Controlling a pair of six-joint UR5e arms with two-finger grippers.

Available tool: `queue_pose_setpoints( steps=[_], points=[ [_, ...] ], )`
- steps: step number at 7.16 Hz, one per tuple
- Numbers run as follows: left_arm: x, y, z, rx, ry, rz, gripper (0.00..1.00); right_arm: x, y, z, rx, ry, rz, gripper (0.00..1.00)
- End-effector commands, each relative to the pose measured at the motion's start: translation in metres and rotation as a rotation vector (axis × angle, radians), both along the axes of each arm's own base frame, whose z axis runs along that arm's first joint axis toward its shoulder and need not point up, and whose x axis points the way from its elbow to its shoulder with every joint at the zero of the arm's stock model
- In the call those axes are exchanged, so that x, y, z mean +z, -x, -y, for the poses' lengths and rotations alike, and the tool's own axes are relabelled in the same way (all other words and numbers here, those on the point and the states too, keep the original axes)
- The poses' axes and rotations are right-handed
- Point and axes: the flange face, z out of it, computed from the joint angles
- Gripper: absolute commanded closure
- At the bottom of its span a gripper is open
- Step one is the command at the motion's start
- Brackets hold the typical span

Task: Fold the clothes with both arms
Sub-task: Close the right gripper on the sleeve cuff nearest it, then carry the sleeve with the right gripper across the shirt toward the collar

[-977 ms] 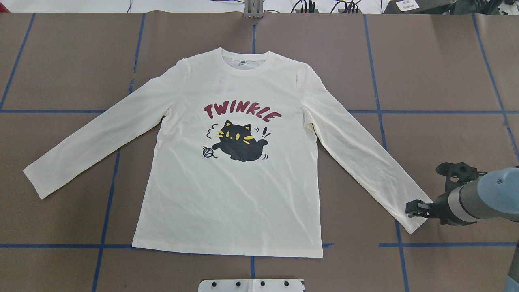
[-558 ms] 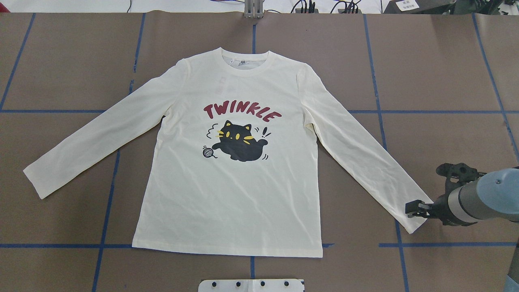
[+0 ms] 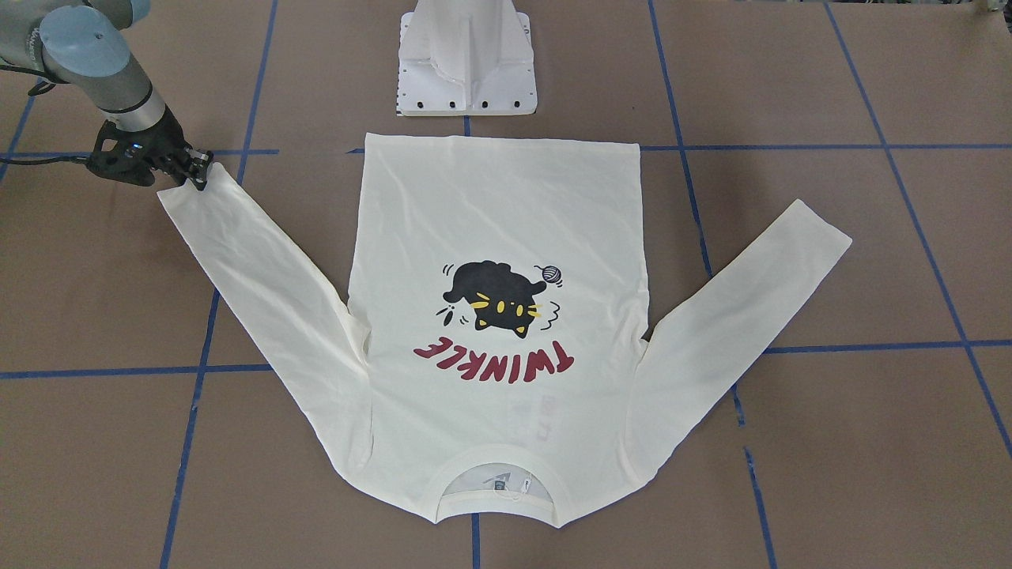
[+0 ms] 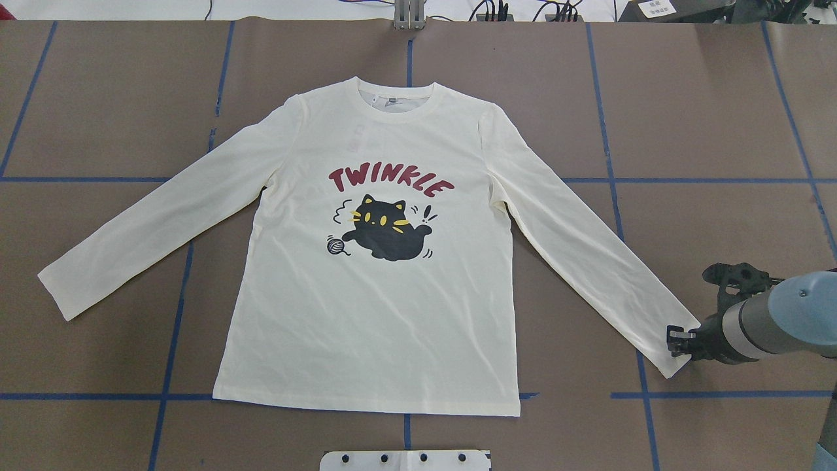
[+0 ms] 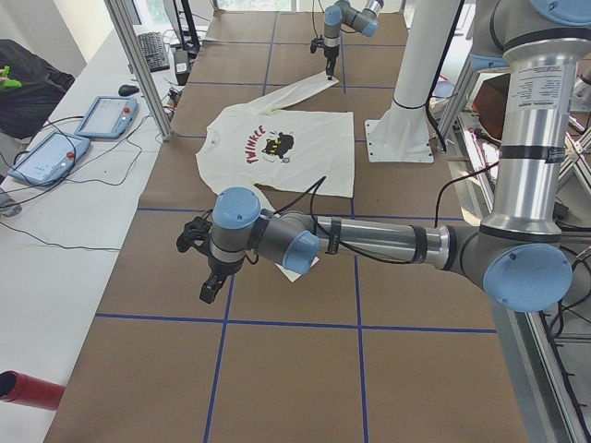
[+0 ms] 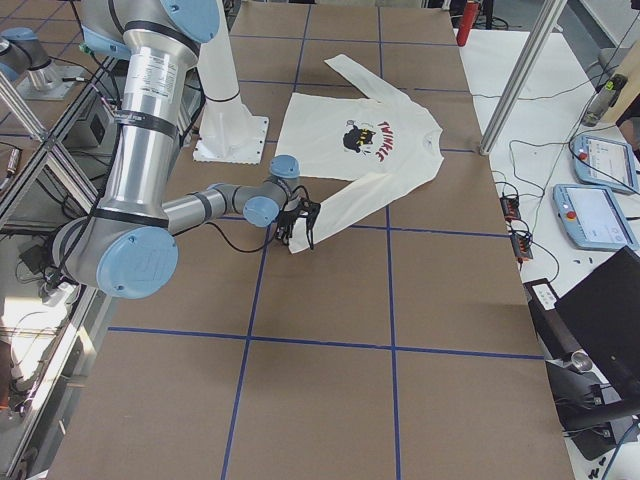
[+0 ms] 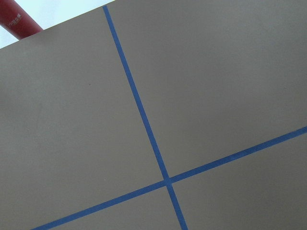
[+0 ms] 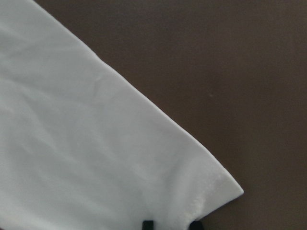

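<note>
The shirt lies flat at the centre of the table, print up, its hem near the white base. At the overhead view's lower right the right gripper pinches the cuff (cloth puckers there). The left gripper hangs over blue tape; its opening I cannot tell.

Only one legible text – "TWINKLE", red hand-drawn caps arched across the chest of the cream long-sleeved T-shirt, just above its black cat print; front-facing view shows the word upside down. Small white neck label inside the collar: marks too small to read. White sticker w/ dark print on the silver upright tube of the left robot arm – illegible. Red cylinder carries tiny white lettering, too blurred to make out.
</note>
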Motion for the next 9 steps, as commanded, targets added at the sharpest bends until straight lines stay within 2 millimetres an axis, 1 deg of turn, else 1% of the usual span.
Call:
queue_pose_setpoints(
  steps=[1,2,3,4,5,6,7,8,9],
  points=[
    [0.000,0.000,0.000,0.001,0.000,0.000,0.00,-0.003,0.000,0.000,0.001,-0.002,0.005,1.00],
    [0.000,0.000,0.000,0.001,0.000,0.000,0.00,-0.008,0.000,0.001,0.000,-0.005,0.014,1.00],
    [-0.001,0.000,0.001,0.000,0.001,0.000,0.00,-0.024,-0.001,0.013,0.026,-0.022,0.046,1.00],
    [-0.001,0.000,0.001,0.000,-0.001,0.000,0.00,-0.043,-0.009,0.022,0.056,-0.045,0.083,1.00],
    [-0.001,0.000,0.001,-0.002,0.002,-0.001,0.00,-0.072,-0.004,0.035,0.076,-0.077,0.138,1.00],
    [-0.001,0.000,0.001,-0.001,0.001,0.000,0.00,-0.099,0.007,0.052,0.094,-0.109,0.186,1.00],
    [-0.001,-0.003,0.001,0.004,0.001,0.000,0.00,-0.131,0.025,0.082,0.126,-0.144,0.243,1.00],
    [-0.001,-0.004,0.002,0.006,-0.001,0.000,0.00,-0.162,0.044,0.121,0.144,-0.158,0.300,1.00],
    [-0.001,-0.004,0.001,0.006,0.002,-0.001,0.00,-0.191,0.051,0.158,0.169,-0.174,0.343,1.00]
  ],
)
